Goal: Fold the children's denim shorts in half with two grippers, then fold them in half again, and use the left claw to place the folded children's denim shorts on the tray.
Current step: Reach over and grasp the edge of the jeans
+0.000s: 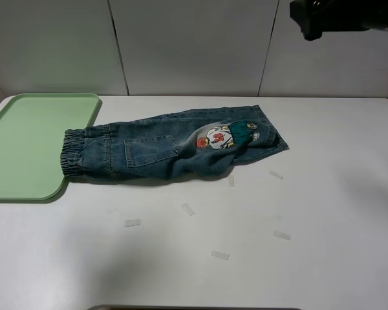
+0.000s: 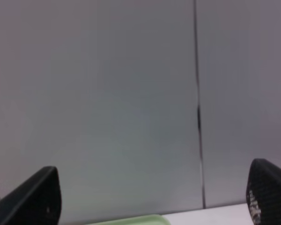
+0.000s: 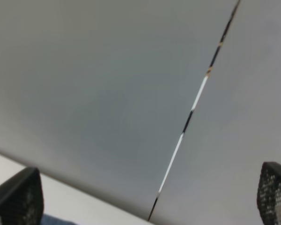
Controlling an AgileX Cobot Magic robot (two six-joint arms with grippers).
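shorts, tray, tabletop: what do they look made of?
The children's denim shorts: washed blue denim, matte, stitched seams, gathered elastic waistband. The tray: likely plastic, pale green, smooth, moulded rounded rim. The table: white, smooth matte, possibly laminate; unclear.

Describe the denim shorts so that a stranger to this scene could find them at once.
On the white table, look just right of the pale green tray at the left. The children's denim shorts lie there, their gathered waistband meeting the tray's edge. They are the only blue cloth, marked by a cartoon patch, among small white strips.
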